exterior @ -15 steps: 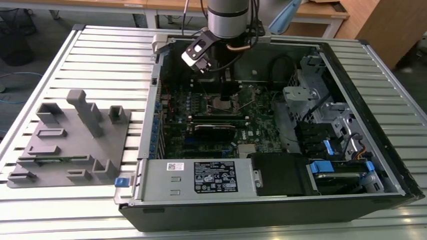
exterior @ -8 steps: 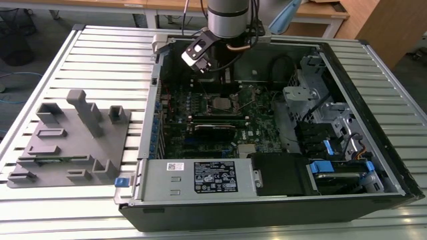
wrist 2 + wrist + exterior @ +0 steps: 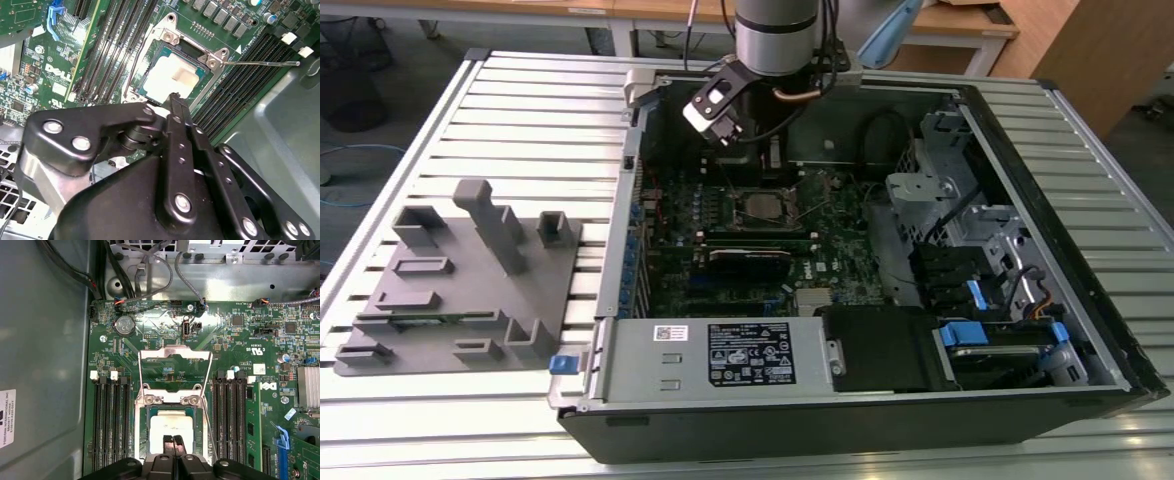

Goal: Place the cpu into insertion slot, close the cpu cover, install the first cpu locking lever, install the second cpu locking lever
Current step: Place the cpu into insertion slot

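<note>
Item: gripper (image 3: 172,439), black, 2 fingers drawn together at the tips with nothing between them, poised over the near edge of the socket; whether the tips touch the chip cannot be told. Item: the cpu (image 3: 170,429), 1 pale square chip, lying flat in the insertion slot (image 3: 140,440), directly below and just ahead of the fingertips. Item: the cpu cover (image 3: 175,353), silvery frame plate with a square window, swung open on its hinge, lying beyond the chip on the side away from the jaws, and so not closed over it. Item: 1 thin lever rod (image 3: 260,63), running out sideways from the hinge corner of the socket across the memory slots (image 3: 109,425), apart from the jaws. Item: long black memory slots in 2 banks, 1 on each side of the jaws. Item: green motherboard (image 3: 720,270) inside the open computer case (image 3: 1067,180); grey moulded fixture (image 3: 454,280) on the slatted table (image 3: 534,110), well apart from the jaws.
</note>
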`<act>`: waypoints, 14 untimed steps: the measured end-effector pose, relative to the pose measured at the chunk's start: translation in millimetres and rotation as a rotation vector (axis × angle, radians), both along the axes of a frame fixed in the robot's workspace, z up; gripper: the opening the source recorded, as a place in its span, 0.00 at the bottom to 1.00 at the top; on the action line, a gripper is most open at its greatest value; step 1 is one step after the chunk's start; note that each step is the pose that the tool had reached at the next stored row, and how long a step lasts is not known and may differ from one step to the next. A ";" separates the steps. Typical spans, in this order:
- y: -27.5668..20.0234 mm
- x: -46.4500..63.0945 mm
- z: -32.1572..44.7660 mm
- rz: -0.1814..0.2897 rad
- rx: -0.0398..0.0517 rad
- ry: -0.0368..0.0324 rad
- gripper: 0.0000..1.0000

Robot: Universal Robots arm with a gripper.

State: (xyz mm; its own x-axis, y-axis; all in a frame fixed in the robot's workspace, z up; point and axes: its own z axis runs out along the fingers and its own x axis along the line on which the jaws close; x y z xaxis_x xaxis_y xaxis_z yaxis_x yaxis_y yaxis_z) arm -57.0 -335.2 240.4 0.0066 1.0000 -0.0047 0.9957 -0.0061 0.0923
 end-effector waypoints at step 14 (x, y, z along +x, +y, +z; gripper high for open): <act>0.0 0.4 0.2 0.000 0.0001 0.0400 0.11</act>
State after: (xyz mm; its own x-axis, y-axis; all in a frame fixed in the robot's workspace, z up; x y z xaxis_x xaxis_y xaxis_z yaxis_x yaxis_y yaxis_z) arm -56.7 -335.2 240.6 0.0064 1.0000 -0.0049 0.9986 -0.0061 0.0525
